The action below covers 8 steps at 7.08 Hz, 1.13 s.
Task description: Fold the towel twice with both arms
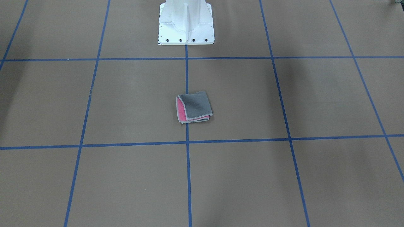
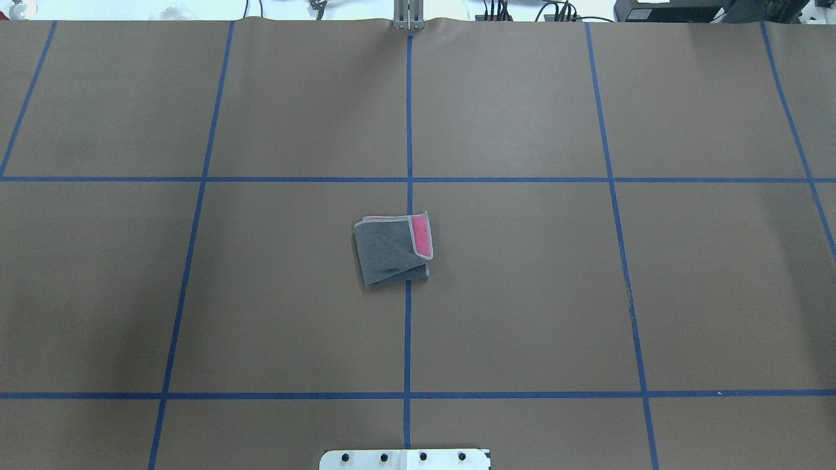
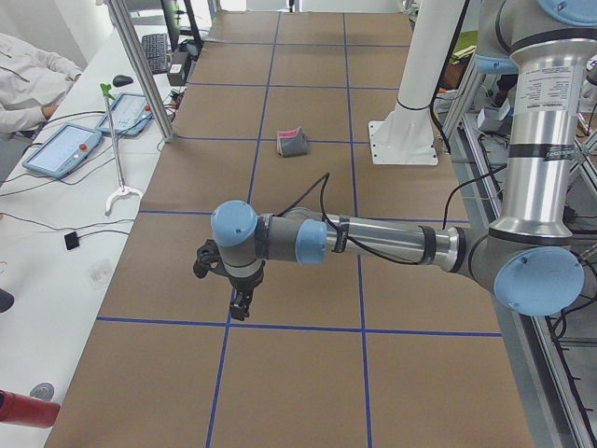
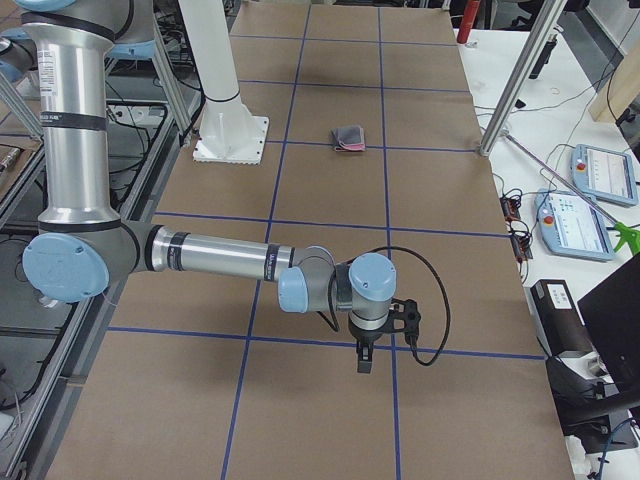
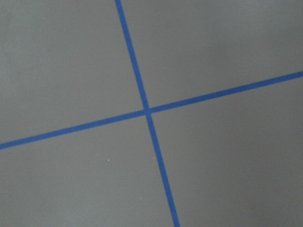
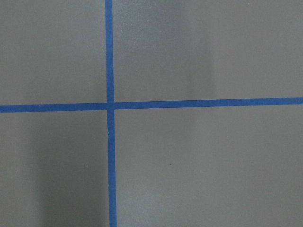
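Observation:
The towel [image 2: 394,250] lies folded into a small square at the table's middle, on the blue centre line. Its dark grey face is up and a pink strip shows along one edge. It also shows in the front-facing view [image 1: 193,107], the exterior left view [image 3: 292,142] and the exterior right view [image 4: 349,139]. Both arms are far from it. My left gripper [image 3: 241,304] hangs over the table near my left end. My right gripper [image 4: 364,361] hangs over the table near my right end. I cannot tell whether either is open or shut. Both wrist views show only table and tape lines.
The white bolted pedestal [image 1: 186,23] stands at the robot's side of the table [image 2: 522,294], which is brown with blue tape lines. Teach pendants [image 4: 585,205] and cables lie on the white benches beside it. A person [image 3: 28,79] sits at the exterior left view's edge.

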{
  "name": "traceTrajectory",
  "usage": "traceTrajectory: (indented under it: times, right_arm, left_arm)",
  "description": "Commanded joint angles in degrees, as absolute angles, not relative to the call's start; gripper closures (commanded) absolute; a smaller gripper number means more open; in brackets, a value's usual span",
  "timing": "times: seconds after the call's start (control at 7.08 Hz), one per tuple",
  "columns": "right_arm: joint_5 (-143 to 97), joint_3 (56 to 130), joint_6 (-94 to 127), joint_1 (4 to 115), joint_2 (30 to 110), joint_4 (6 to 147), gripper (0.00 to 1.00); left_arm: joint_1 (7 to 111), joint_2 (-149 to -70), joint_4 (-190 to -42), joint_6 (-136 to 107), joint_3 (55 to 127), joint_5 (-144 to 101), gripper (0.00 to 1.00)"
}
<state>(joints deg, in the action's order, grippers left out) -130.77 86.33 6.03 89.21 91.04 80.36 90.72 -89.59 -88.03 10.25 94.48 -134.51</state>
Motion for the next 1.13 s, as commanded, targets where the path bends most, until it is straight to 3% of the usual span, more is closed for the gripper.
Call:
traceTrajectory:
  times: [0.0, 0.99]
  right_arm:
    - [-131.13, 86.66, 6.06, 89.21, 90.36, 80.42, 0.00]
    - [-133.41, 88.33, 6.68, 89.21, 89.13, 80.85, 0.00]
  left_arm:
    - [94.57, -87.37, -88.86, 10.02, 93.52, -134.56, 0.00]
    - [94.57, -85.34, -89.65, 10.46, 95.10, -134.21, 0.00]
